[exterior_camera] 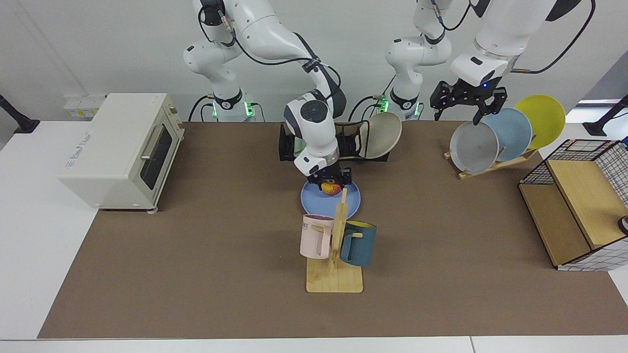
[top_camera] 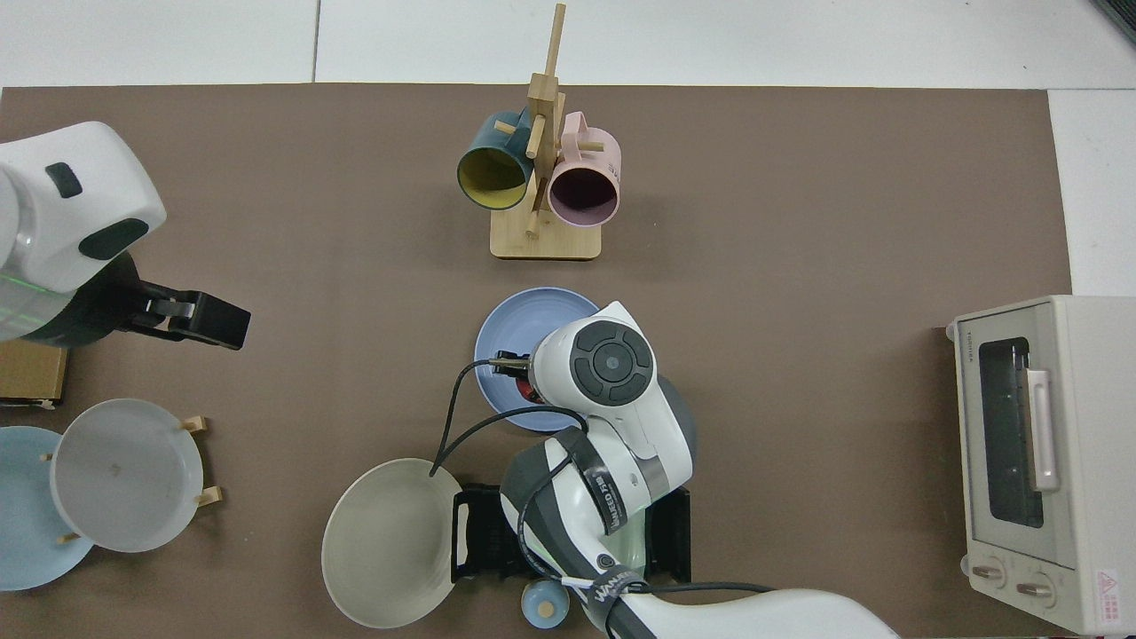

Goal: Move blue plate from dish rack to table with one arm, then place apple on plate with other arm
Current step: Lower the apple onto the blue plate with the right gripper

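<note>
Brown matting covers the large white table [exterior_camera: 29, 255], and the round, matte periwinkle-blue plate [exterior_camera: 314, 198] already lies flat on it, just in front of the low black slotted dish rack [exterior_camera: 287, 142] and close behind the light wooden mug stand [exterior_camera: 335, 279].

The right gripper [exterior_camera: 331, 180] is low over the plate, clenched on the small red-and-yellow apple [exterior_camera: 331, 188], which sits at or just above the plate's rear half (contact cannot be confirmed from either view). The left gripper [exterior_camera: 468, 103] waits high above the slanted wooden plate rack [exterior_camera: 490, 164], fingers spread and holding nothing.

Risks, as I judge them: letting go before the apple rests on the plate could send it rolling off the shallow rim, and the stand's upright peg [exterior_camera: 343, 203] sits close enough to catch the wrist on the way out.

The plate faces up, with no long axis; the apple is near-round, and its stem direction is hidden by the fingers.
</note>
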